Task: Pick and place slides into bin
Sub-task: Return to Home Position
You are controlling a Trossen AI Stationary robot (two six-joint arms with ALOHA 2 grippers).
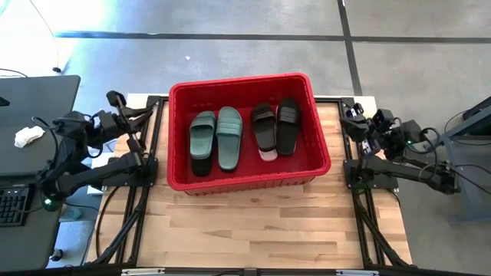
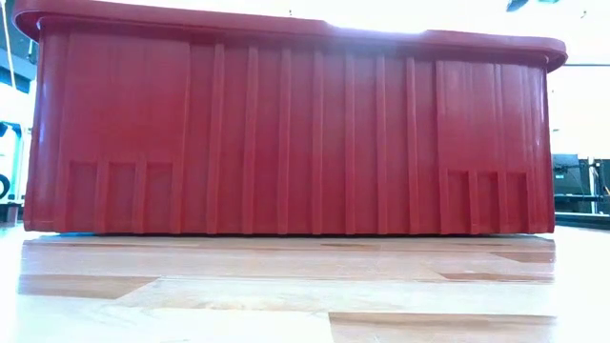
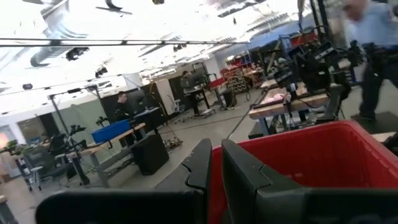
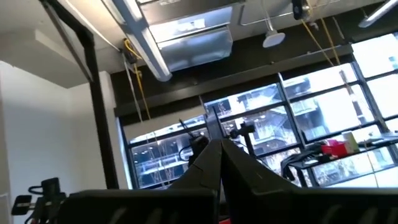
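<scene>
The red bin stands in the middle of the wooden table, and its near wall fills the low view. Inside it lie the slides: a sage green pair on the left, overlapping a black one, and a black pair on the right with a pale pink one showing beneath. My left gripper is raised off the table's left edge, shut and empty; it points over the bin's rim. My right gripper is raised at the right edge, shut and empty, tipped upward.
Bare wooden tabletop stretches in front of the bin. A desk with a keyboard and a crumpled white thing stands left of the table. A person walks in the room beyond the bin.
</scene>
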